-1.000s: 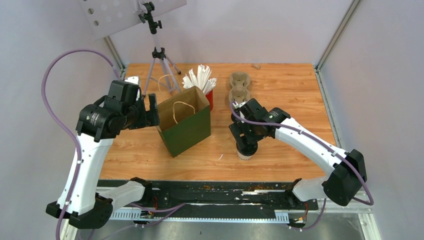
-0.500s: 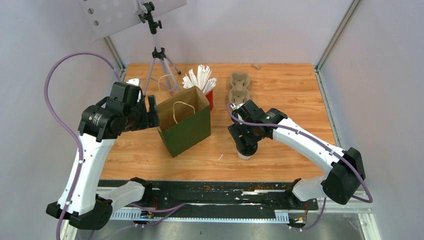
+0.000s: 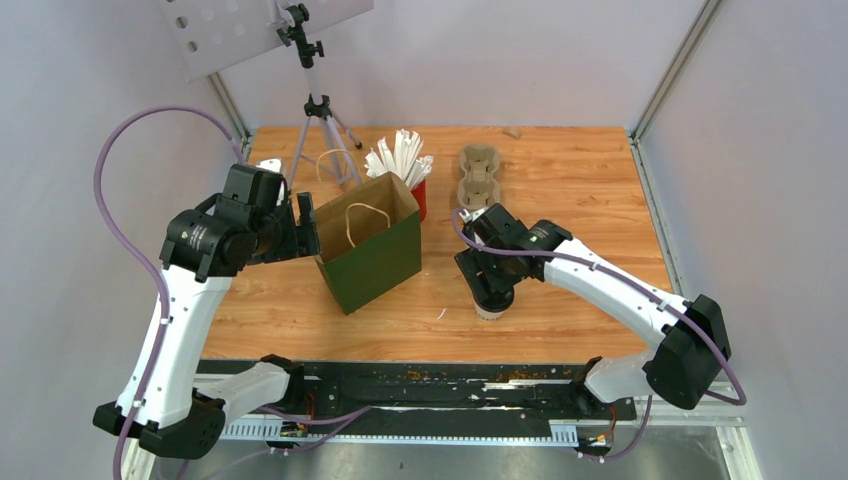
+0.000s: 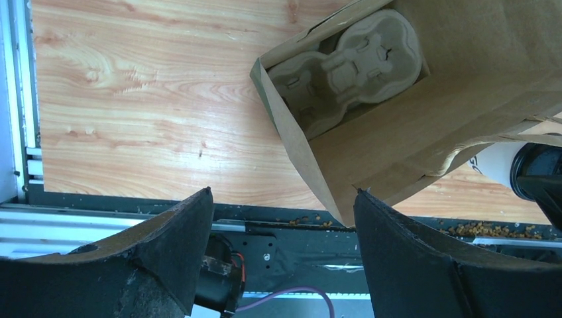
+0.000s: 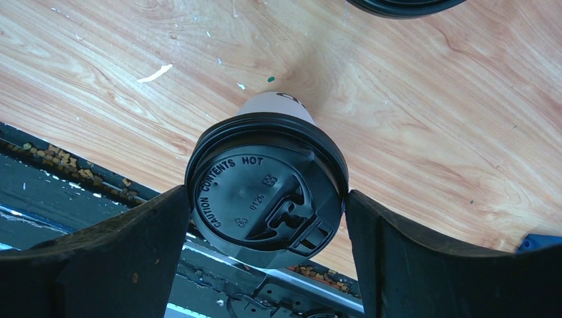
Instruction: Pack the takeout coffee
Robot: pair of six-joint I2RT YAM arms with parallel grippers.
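Wooden tabletop (image 3: 580, 180) between grey walls (image 3: 500, 60): left fingers (image 4: 166, 265) spread empty, right fingers (image 5: 119, 265) clasp the coffee cup (image 5: 265, 192).

Top view, lower centre: coffee cup (image 3: 489, 313) mostly hidden beneath the right end effector (image 3: 491, 296). Right wrist view: second lid (image 5: 404, 5) cut off by top edge.

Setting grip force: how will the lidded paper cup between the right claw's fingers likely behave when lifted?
The cup has a thin-looking paper wall, so a hard squeeze probably dents it. Its lid is wider than the base, so it may tip if bumped. The right claw seems to grip at the lid rim, which might pop off.
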